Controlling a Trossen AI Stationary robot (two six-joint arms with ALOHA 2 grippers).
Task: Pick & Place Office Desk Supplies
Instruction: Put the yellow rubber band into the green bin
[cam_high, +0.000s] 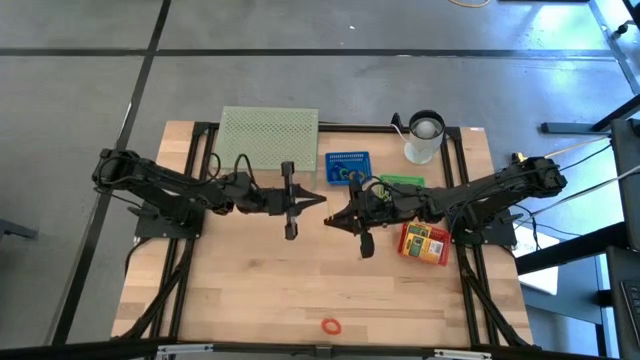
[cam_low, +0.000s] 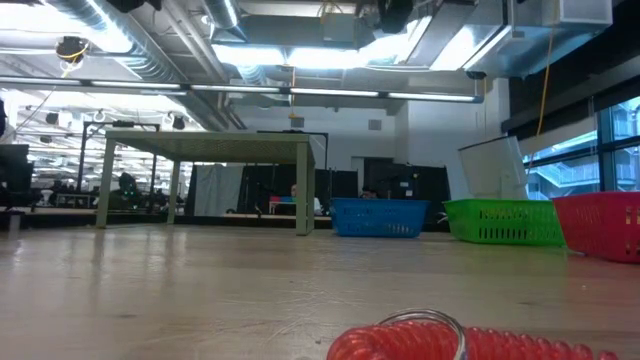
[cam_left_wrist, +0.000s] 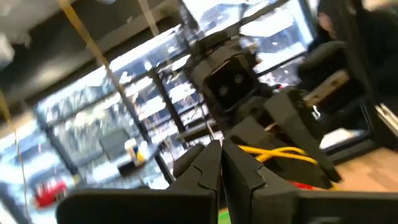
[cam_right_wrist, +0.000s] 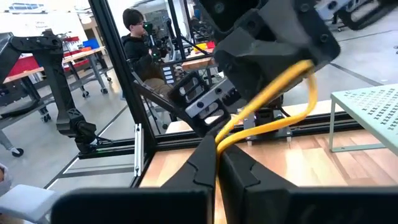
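Collision is the risk: left gripper (cam_high: 318, 202) and right gripper (cam_high: 330, 220), the left clenched on nothing, the right on a yellow rubber band, are held nose to nose, while red rubber band (cam_high: 331, 326) lies far off, at the table's front edge.

Straight down from overhead on the whole worktop (cam_high: 300, 290). Low cam sitting at surface level by the near edge, nose almost against the red coil (cam_low: 450, 342), also seen from overhead. Wrist cams staring at each other's arm across the middle.
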